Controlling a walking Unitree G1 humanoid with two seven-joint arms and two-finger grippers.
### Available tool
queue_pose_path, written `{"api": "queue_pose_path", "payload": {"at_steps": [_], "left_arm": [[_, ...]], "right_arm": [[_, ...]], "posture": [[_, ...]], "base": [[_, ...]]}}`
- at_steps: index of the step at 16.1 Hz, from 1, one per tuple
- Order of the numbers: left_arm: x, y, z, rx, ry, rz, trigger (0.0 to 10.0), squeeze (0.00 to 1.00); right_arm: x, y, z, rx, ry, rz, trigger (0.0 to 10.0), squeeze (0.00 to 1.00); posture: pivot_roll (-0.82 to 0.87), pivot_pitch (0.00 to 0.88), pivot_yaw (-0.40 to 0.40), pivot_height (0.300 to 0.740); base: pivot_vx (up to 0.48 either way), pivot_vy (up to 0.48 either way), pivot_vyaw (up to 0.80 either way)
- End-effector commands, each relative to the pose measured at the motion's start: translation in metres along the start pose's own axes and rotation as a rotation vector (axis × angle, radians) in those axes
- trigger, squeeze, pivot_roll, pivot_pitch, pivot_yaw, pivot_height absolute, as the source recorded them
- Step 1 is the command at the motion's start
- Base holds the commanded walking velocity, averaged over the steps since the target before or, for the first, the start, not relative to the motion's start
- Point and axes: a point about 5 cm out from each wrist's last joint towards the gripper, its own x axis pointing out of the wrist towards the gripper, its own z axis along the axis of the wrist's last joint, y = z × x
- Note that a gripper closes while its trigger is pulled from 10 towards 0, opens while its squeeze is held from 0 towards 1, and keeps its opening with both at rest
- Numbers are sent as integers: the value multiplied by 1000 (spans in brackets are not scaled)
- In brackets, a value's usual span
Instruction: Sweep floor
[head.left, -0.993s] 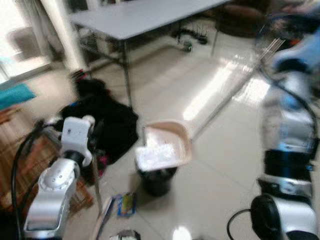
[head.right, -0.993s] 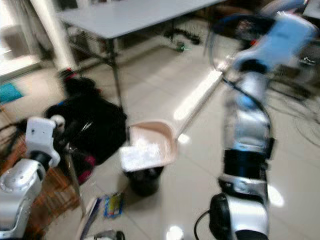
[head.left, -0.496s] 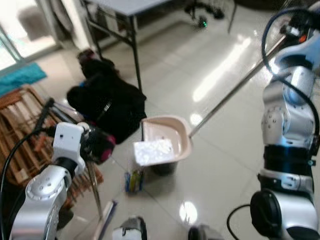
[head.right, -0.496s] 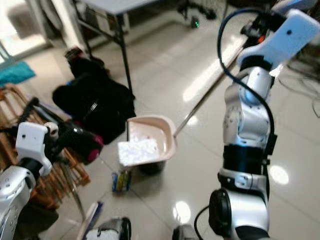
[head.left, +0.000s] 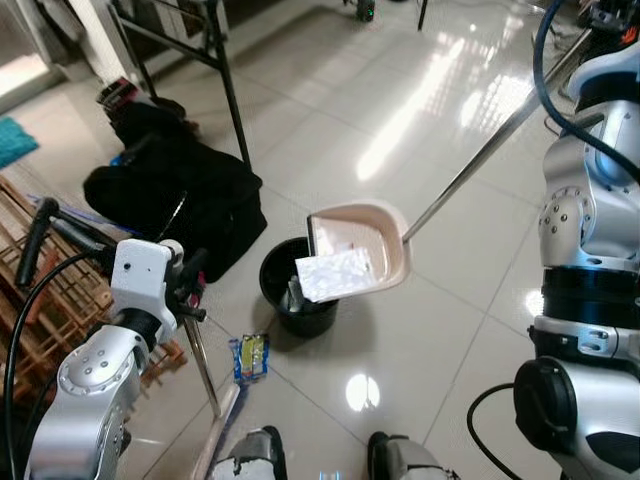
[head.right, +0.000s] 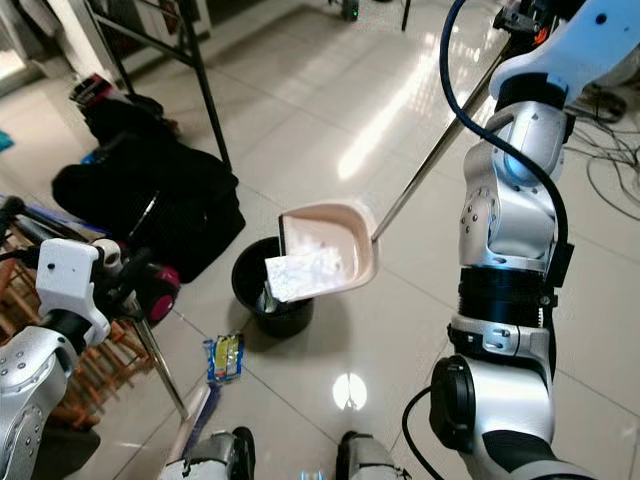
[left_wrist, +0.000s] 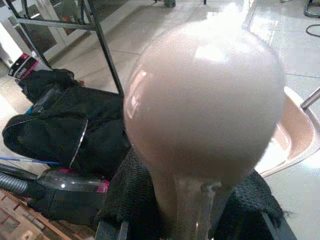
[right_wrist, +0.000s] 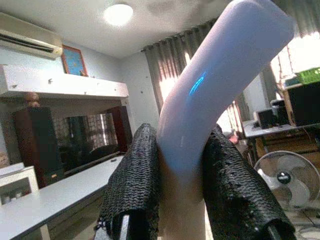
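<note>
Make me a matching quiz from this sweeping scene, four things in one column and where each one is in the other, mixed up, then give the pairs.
Things:
1. dustpan
2. black bin
3. black bag
4. small packet

Places:
A. flat on the tiles near the bin
B. slumped by the table leg
C. on the floor under the dustpan's lip
D. held in the air on a long handle, paper in it

Pairs: 1-D, 2-C, 3-B, 4-A

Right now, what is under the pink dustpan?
A round black bin stands on the floor right under the pink plastic dustpan. A white crumpled sheet hangs over the bin's mouth. The pan hides most of the bin's inside.
</note>
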Motion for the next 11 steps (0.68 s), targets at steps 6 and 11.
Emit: {"api": "queue_pose_path", "payload": {"at_steps": [6, 11], "left_arm": [[-1, 3, 3, 24, -33, 51, 10000, 0], [1, 3, 3, 18, -46, 65, 10000, 0]], "right_arm": [[0, 45, 26, 25, -233, 225, 10000, 0], [-11, 77, 37, 71, -343, 405, 10000, 0]], "posture": [[37, 196, 12, 740], [32, 170, 3, 740]], "base": [[0, 0, 0], [0, 0, 0]]}}
